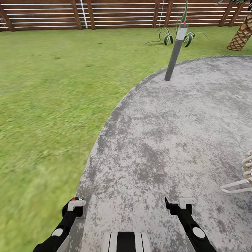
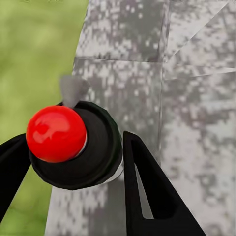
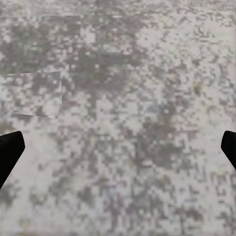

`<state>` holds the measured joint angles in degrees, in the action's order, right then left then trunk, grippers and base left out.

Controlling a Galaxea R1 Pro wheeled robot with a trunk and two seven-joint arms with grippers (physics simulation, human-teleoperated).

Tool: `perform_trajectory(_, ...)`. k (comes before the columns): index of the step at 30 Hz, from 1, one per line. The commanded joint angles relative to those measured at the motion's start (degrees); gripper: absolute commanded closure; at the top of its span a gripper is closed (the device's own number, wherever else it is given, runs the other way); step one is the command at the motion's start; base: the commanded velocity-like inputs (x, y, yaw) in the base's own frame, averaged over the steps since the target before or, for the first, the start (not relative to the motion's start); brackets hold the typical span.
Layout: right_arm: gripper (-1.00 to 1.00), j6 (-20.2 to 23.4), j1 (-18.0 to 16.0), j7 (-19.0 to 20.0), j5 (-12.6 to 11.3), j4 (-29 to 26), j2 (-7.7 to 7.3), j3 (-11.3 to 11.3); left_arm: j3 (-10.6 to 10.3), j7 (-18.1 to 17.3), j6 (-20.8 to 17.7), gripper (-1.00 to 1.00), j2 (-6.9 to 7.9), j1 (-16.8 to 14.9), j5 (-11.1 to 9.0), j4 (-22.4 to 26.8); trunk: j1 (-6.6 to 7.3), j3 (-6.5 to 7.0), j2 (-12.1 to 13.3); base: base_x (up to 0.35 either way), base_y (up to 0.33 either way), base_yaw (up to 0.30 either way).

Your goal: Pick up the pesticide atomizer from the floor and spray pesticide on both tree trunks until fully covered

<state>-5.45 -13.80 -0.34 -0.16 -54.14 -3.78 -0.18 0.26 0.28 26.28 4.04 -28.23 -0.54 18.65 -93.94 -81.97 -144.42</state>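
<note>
Head view: the left gripper [image 1: 74, 205] is seen low at the paving's curved edge, with a small red spot of the pesticide atomizer [image 1: 73, 199] showing at its tip. The right gripper [image 1: 178, 204] is held beside it over the mottled grey paving [image 1: 168, 133]. Lawn [image 1: 45, 98] lies outward of the left gripper. Well ahead of the right gripper, a grey bollard [image 1: 174, 57] is planted at the paving's far rim, a spiky striped plant [image 1: 175, 35] behind it, a palm trunk [image 1: 241, 35] farther outward, and a brown slatted fence [image 1: 115, 14] beyond. White chair parts [image 1: 241, 178] are noted outward of the right gripper.

Left wrist view: the atomizer [image 2: 73, 147], a black body with a red ball top, is clamped between the black fingers [image 2: 147, 196], which are closed against its sides. Paving lies beyond it, grass to one side.

Right wrist view: two black fingertips [image 3: 10, 152] are recorded at opposite edges, spread wide with nothing between them, above the paving [image 3: 123, 123].
</note>
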Motion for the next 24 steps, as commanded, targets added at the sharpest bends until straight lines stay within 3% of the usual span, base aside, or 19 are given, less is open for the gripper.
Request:
perform_trajectory(1,-1.00,0.00,0.00,-0.01,-0.01,0.00,0.00,0.00,0.01,0.00,0.01,1.00,0.00,0.01,0.02,0.02,0.00,0.00,0.00,0.000,0.000,0.000)
perform_trajectory(5,-1.00,0.00,0.00,-0.01,-0.01,0.00,0.00,0.00,0.01,-0.01,0.01,1.00,0.00,0.02,0.01,0.09,0.00,0.00,0.00,0.000,0.000,0.000)
perform_trajectory(24,-1.00,-0.07,0.00,0.06,0.00,0.13,0.00,0.06,-0.08,-0.01,-0.02,1.00,-0.09,0.01,0.01,0.07,0.49,4.21,0.25,0.000,0.000,0.000)
